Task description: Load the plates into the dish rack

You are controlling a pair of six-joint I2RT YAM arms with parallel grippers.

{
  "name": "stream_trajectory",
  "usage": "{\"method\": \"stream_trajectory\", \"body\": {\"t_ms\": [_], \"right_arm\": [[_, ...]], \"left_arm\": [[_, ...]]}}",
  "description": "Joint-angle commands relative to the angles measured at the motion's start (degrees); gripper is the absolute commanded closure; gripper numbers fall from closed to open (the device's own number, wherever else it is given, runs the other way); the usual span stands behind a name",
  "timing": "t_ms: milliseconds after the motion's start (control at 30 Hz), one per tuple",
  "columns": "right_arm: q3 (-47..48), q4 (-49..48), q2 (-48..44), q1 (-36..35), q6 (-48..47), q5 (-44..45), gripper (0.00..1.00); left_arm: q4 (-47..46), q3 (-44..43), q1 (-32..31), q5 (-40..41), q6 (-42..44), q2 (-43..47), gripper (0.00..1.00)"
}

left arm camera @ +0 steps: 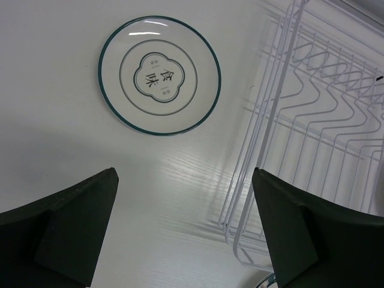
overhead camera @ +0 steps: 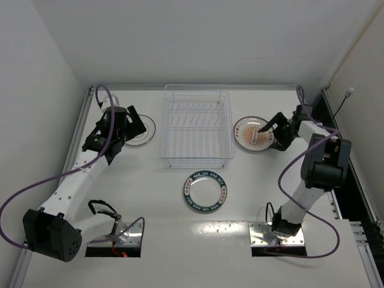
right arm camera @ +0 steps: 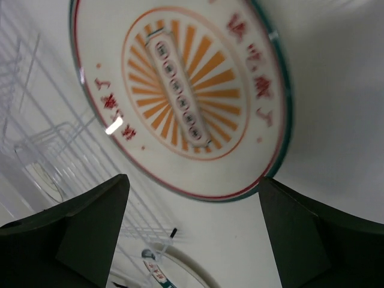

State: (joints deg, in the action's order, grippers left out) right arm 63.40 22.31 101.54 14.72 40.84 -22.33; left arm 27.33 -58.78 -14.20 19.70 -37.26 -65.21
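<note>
Plates (overhead camera: pixel 205 191): 0 of 3 loaded, lying at 9, 3 and 6 o'clock around the dish rack (overhead camera: pixel 197 159); left gripper (left arm camera: pixel 185 174) and right gripper (right arm camera: pixel 193 179) spread apart, empty.

Left arm (overhead camera: pixel 72 183) stretches forward, elbow low; left gripper (overhead camera: pixel 138 122) angled down, jaws wide apart; right arm (overhead camera: pixel 324 162) folded high, right gripper (overhead camera: pixel 270 133) turned inward, also spread wide.

White bench (overhead camera: pixel 150 198), matte, faint wood grain in left wrist view. Silver left-edge rail (overhead camera: pixel 78 135) runs full length of left edge; silver far-edge rail (overhead camera: pixel 198 87) along far edge. Plain white back wall (overhead camera: pixel 198 36) behind far edge. White left wall (overhead camera: pixel 30 90) and right wall (overhead camera: pixel 366 54) at sides. Black channel (overhead camera: pixel 350 195) down right edge. Small white plug (overhead camera: pixel 350 92) on black wire (overhead camera: pixel 343 103), against right wall near far right corner.
</note>
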Motion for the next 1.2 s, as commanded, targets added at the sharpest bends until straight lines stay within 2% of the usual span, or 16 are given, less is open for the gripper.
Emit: {"method": "stream_trajectory", "body": {"t_ms": [0,200,333,433,500,533,600,700,767,867,933,1033,1167], "right_arm": [[4.3,-2.4,4.4,5.0,2.0,-4.8,0.15],[5.6,-1.2,5.3,8.8,0.2,-4.8,0.16],[4.5,-1.2,4.5,8.8,0.2,-4.8,0.16],[3.8,-1.2,8.1,8.8,0.2,-6.5,0.16],[3.0,-2.3,11.8,8.8,0.2,-8.8,0.23],[3.0,-2.3,13.4,8.1,0.2,-9.7,0.33],[3.8,-2.9,16.0,7.4,0.2,-11.2,0.43],[5.9,-2.9,19.0,5.1,0.2,-11.2,0.52],[7.6,-1.4,20.8,4.4,0.2,-11.8,0.66],[10.1,1.6,19.8,3.8,-0.3,-8.7,1.0],[13.0,5.1,17.2,3.8,-0.8,-5.4,1.0],[19.3,10.2,10.5,3.8,-2.2,6.7,1.0],[28.4,12.0,3.2,1.8,-1.6,16.2,1.0]], "left_arm": [[-1.7,1.6,-0.3,-0.3,-1.8,3.4,0.07],[-1.7,4.2,-0.3,1.0,-1.8,5.1,0.07],[-2.3,5.5,0.8,1.0,-1.8,6.2,0.05],[-3.1,6.0,1.5,0.2,-1.8,6.8,0.05],[-3.7,6.0,1.5,-0.3,-1.8,6.8,0.04],[-3.7,5.5,1.5,-0.3,-1.8,6.8,0.04],[-4.2,5.5,1.5,-0.8,-1.8,6.8,0.04],[-4.2,5.5,1.5,-1.4,-1.8,6.2,0.04],[-3.7,5.5,1.5,-1.4,-1.8,6.2,0.04],[-3.7,5.5,1.5,-0.9,-1.8,6.8,0.04],[-3.7,5.5,2.0,-0.9,-1.8,7.3,0.02],[-3.7,6.0,2.0,-0.4,-1.8,7.8,0.01],[-3.7,7.2,2.0,-0.4,-1.8,8.3,0.01]]}}
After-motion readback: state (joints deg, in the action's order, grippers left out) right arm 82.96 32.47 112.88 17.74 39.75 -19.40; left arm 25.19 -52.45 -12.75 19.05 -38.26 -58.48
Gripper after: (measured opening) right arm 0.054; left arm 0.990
